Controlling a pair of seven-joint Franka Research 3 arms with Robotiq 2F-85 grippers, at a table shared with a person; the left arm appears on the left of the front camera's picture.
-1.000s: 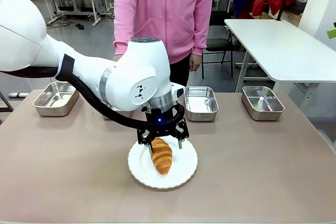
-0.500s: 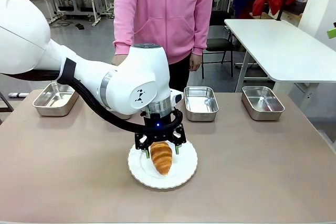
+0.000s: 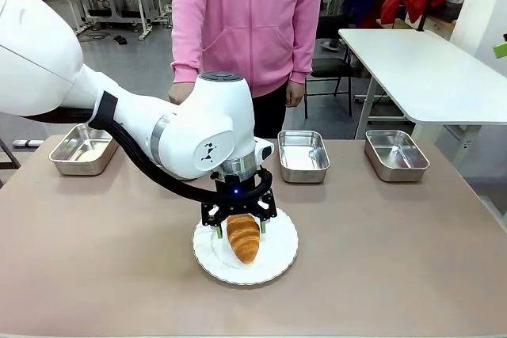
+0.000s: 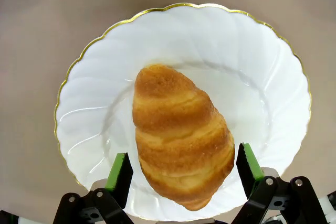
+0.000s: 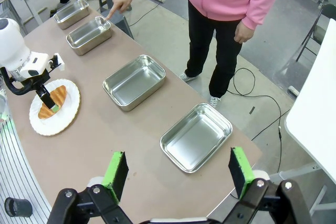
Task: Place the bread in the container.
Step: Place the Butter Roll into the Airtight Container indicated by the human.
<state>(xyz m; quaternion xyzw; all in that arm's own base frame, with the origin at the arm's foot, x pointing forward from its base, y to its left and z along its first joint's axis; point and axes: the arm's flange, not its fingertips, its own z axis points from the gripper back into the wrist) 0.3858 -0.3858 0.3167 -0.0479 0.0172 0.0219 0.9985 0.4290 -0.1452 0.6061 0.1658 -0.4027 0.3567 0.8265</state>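
In the front view the bread lies on a white plate near the middle of the table's near edge. The left gripper is lowered over the bread's far end with its jaws spread wide, one on each side, so closing them would catch the bread across its width; nothing is gripped yet. Steel trays line the far edge, and the arm hides part of that row. In the left wrist view the bread runs lengthwise away from the camera, and its broad end sits between the green pads. A sliver of plate shows between the left pad and the crust, while the right pad stands just beside it. The grip looks centred on the thick part, probably to keep the bread from pivoting when it is lifted. In the right wrist view the right gripper hangs open and empty high above the table's right end, well clear of the work. The four trays run along the far edge, and the person's hand points a finger at the second tray from the left end, which is likely the container meant. It is empty and lies well apart from the plate.
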